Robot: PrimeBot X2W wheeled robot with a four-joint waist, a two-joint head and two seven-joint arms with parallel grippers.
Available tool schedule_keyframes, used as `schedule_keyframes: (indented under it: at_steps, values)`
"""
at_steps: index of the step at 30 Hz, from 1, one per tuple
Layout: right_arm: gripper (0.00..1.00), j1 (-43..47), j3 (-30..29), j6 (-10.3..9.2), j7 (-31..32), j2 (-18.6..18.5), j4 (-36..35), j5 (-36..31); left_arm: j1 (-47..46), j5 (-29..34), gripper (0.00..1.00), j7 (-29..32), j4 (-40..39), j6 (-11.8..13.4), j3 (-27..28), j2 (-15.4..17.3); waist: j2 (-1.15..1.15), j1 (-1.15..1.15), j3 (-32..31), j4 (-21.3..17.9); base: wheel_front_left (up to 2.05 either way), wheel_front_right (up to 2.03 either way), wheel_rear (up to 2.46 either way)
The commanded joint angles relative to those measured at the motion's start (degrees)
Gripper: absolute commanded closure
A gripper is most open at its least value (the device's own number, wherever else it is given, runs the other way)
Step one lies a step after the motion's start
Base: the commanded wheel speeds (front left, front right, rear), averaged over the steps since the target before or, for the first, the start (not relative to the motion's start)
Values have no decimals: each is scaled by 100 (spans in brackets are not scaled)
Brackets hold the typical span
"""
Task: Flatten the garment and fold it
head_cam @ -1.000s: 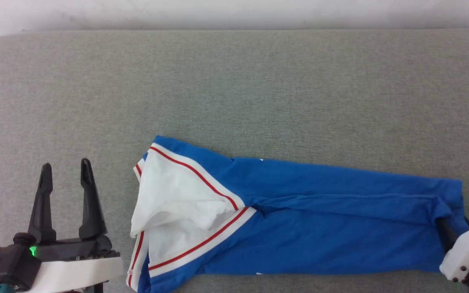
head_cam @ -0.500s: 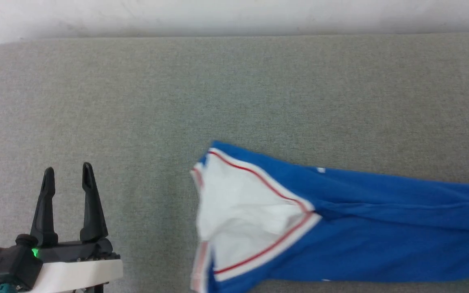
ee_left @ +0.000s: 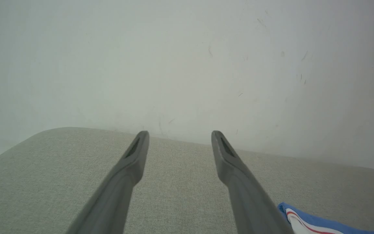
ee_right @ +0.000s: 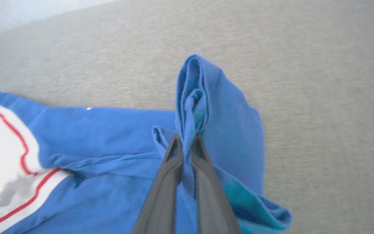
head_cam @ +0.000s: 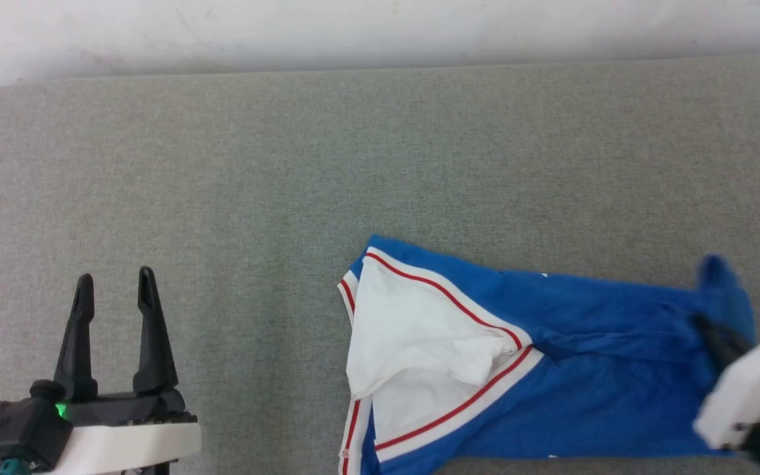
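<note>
The garment (head_cam: pixel 591 369), royal blue with a white sleeve and red-and-white trim, lies folded lengthwise along the grey surface's near right side. Its sleeve end (head_cam: pixel 419 343) points left. My right gripper (ee_right: pixel 185 139) is shut on the bunched blue hem (ee_right: pixel 193 94), lifting that end off the surface; its white wrist (head_cam: pixel 746 396) sits at the lower right of the head view. My left gripper (head_cam: pixel 113 284) stands open at the lower left, well apart from the cloth, nothing between its fingers (ee_left: pixel 135 156). A corner of the garment (ee_left: pixel 307 222) peeks in beside it.
The grey fabric-covered surface (head_cam: pixel 287 165) stretches across the head view, with a rounded far left corner. A white wall (head_cam: pixel 380 26) runs right behind its far edge.
My right gripper has shut on the garment's right hem and lifted it into a bunch. The garment has slid to the right. The left gripper has stayed in place, open.
</note>
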Motion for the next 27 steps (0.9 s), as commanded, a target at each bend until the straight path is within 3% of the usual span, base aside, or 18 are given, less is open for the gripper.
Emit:
schedule_keyframes:
  at_steps: [1,5,12,21,27]
  values:
    - [100,39,318,-5,100,23,-134,91,-57,37,0,-27,-12,-18,22,-27,0,0,-11,6,0,0,0]
    - [100,13,1288,-5,376,42,-383,201,-67,35,0,-27,4,-32,6,-39,0,0,-25,59,0,0,0]
    - [100,-541,2445,-5,613,58,-281,323,-122,-23,0,-27,85,-43,-74,-52,0,0,59,229,0,0,0]
    - [100,-1590,3687,-5,815,103,667,169,-242,-103,0,-27,217,-30,-198,-57,0,0,182,382,0,0,0]
    - [100,-2255,4195,-5,854,121,1424,-49,-345,-142,0,-27,324,-29,-329,-58,0,0,241,438,0,0,0]
